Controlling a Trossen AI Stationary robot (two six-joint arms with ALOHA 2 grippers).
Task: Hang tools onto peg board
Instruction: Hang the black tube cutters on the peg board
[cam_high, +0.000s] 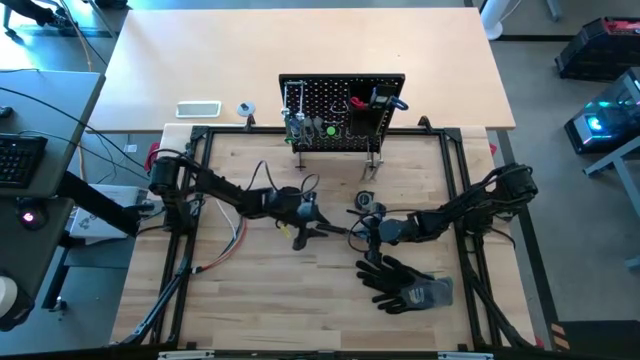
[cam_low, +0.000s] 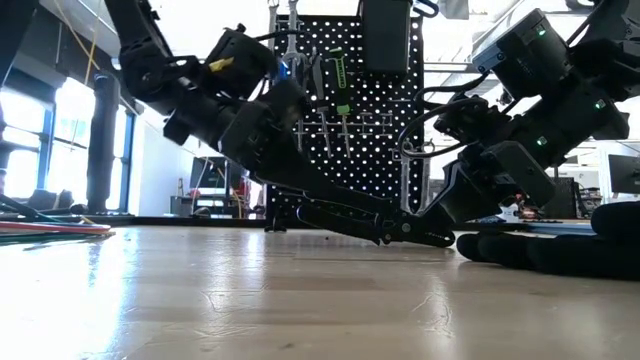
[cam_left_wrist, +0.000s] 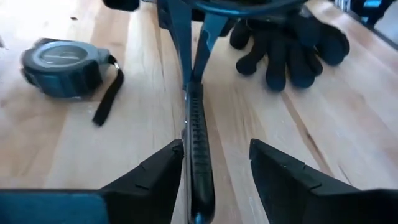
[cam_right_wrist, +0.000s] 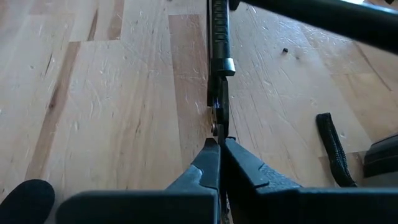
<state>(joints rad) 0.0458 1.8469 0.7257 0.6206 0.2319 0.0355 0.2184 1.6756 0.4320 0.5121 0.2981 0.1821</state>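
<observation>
while both arms stretch inward, low, right gripper (cam_right_wrist: 219, 149) pinching bar (cam_right_wrist: 219, 37)

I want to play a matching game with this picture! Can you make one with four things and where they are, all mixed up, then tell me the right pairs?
Things:
1. tape measure
2. black gloves
3. green-handled driver
4. black bar

Places:
A. hanging on the peg board
B. held by the right gripper, between the left gripper fingers
C. lying on the table near the right arm
D. on the table, strap trailing beside it

Pairs: 1-D, 2-C, 3-A, 4-B
</observation>
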